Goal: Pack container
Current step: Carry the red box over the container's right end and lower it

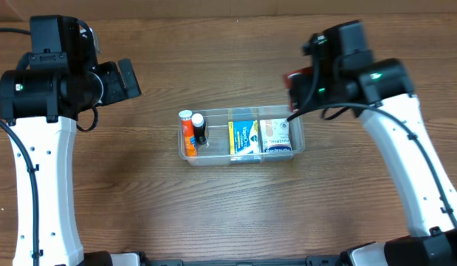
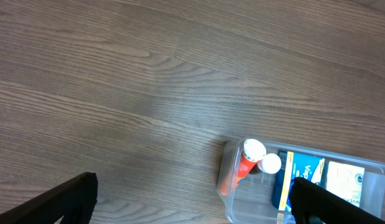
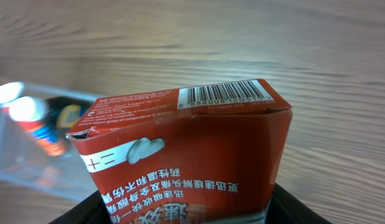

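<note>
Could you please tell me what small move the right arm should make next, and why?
Probably shift the right end effector left, over the container's gap between the black bottle and the blue box. It grips a red box near the container's right end, and that gap looks like the only free floor.

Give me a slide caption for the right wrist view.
Right gripper holding a red barcoded box over the wooden table, the clear container blurred at lower left.

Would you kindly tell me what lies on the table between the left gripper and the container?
Nothing: the overhead view shows only bare wooden table between the left gripper and the container.
</note>
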Robot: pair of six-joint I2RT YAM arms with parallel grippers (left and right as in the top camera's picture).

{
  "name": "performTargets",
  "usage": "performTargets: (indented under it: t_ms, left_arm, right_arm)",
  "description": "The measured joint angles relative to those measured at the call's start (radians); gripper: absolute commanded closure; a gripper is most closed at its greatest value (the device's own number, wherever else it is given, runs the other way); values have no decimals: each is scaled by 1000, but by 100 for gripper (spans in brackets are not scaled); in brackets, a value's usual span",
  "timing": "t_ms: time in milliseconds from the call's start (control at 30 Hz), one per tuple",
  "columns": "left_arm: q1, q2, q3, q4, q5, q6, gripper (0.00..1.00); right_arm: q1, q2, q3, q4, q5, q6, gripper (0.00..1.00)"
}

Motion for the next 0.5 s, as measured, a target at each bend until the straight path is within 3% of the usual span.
performTargets:
  t_ms: [200,500]
  left_arm:
    - [0,0,0,0,0,0,0]
    - [0,0,0,0,0,0,0]
  right_arm:
    - [96,43,-45,-3,-1,106,39]
    - [108,116,-211,77,-1,164,39]
